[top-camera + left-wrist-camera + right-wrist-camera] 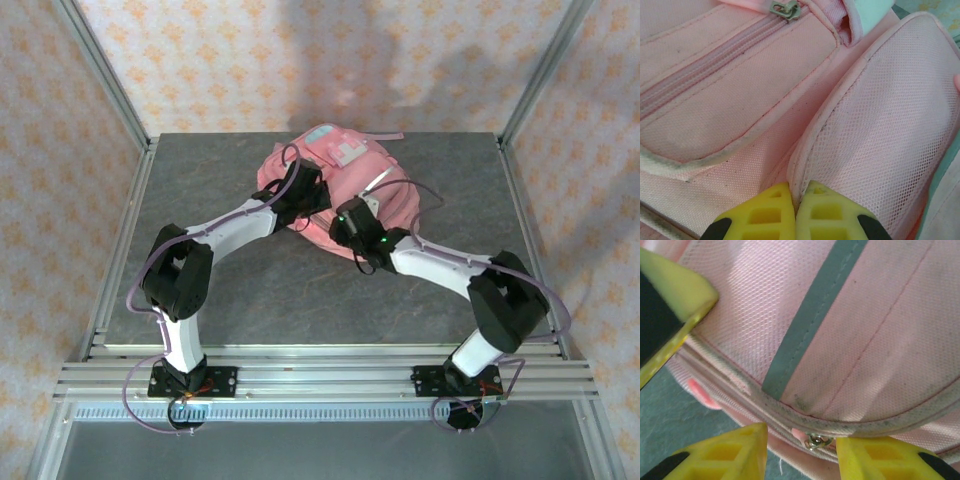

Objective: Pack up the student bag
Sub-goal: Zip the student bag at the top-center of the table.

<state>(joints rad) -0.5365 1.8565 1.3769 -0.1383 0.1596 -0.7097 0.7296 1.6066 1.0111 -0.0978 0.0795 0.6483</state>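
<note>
We see the student bag (pixel 345 170) lying at the far middle of the table (pixel 300 300), with both arms reaching onto it. Our left gripper (pixel 796 195) sits on the bag's left side, its fingers pressed together on the bound rim of the mesh pocket (pixel 890 125). Our right gripper (pixel 800 437) is at the bag's near edge with its fingers apart. A metal zip pull (pixel 815 441) lies between the tips, near a grey stripe (pixel 815 310).
</note>
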